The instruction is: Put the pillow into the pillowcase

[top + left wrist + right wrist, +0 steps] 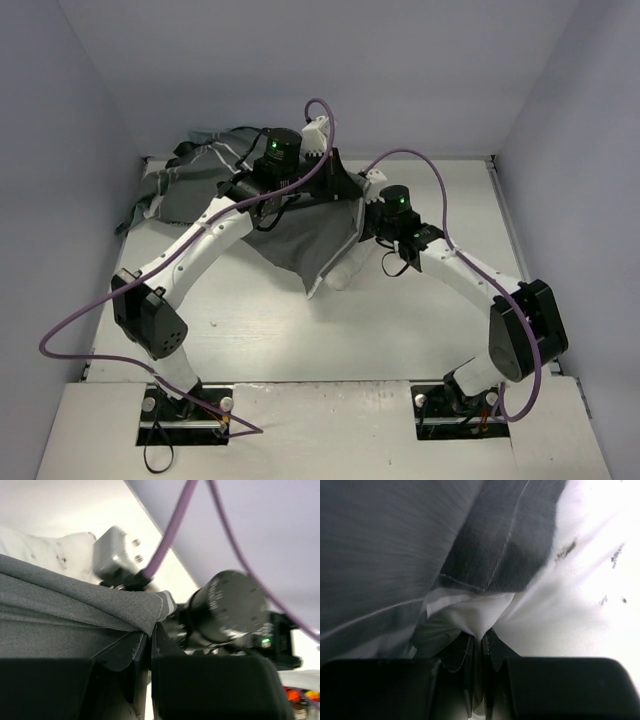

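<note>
One overhead — two wrist close-ups.

White table (pixel 420 320) with a matt top and a few small specks, plain pale lilac-grey back wall (pixel 300 60), matching left wall (pixel 50 150) and right wall (pixel 590 150) closing it in, paler board (pixel 330 430) along the near edge, even diffuse light, soft shadows
</note>
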`<action>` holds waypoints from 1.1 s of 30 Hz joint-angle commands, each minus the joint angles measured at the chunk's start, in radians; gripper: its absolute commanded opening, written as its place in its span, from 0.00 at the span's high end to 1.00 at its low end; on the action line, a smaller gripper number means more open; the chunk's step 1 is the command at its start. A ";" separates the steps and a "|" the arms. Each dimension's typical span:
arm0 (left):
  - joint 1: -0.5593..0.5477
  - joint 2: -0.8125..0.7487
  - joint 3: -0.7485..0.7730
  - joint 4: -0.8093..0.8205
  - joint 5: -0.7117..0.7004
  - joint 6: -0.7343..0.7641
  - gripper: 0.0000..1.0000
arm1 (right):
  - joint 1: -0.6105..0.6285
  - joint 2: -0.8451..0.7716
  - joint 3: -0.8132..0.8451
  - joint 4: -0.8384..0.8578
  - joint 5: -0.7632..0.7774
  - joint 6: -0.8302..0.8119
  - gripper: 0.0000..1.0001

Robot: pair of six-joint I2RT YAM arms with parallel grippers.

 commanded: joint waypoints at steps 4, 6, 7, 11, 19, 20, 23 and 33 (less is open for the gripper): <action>-0.058 -0.032 0.245 0.215 0.136 -0.137 1.00 | 0.066 0.050 0.031 0.206 -0.008 0.067 1.00; -0.098 -0.017 0.299 0.162 0.136 -0.120 1.00 | 0.063 0.049 0.070 0.209 -0.005 0.084 1.00; -0.106 -0.018 0.331 0.152 0.131 -0.110 1.00 | 0.061 0.037 0.092 0.209 -0.005 0.079 1.00; -0.130 -0.046 0.368 0.149 0.113 -0.112 1.00 | 0.038 0.003 0.228 0.208 -0.027 0.108 1.00; -0.267 -0.017 0.401 0.151 0.179 -0.171 1.00 | 0.054 0.087 0.220 0.226 -0.009 0.072 1.00; -0.265 -0.050 0.343 0.117 0.153 -0.162 1.00 | 0.031 0.119 0.180 0.214 -0.050 0.079 1.00; -0.229 -0.156 0.193 0.043 0.058 -0.067 1.00 | -0.015 0.129 0.099 0.214 -0.077 0.116 1.00; -0.011 -0.319 -0.030 -0.155 -0.131 0.081 1.00 | -0.063 -0.065 -0.221 0.145 -0.054 0.043 0.67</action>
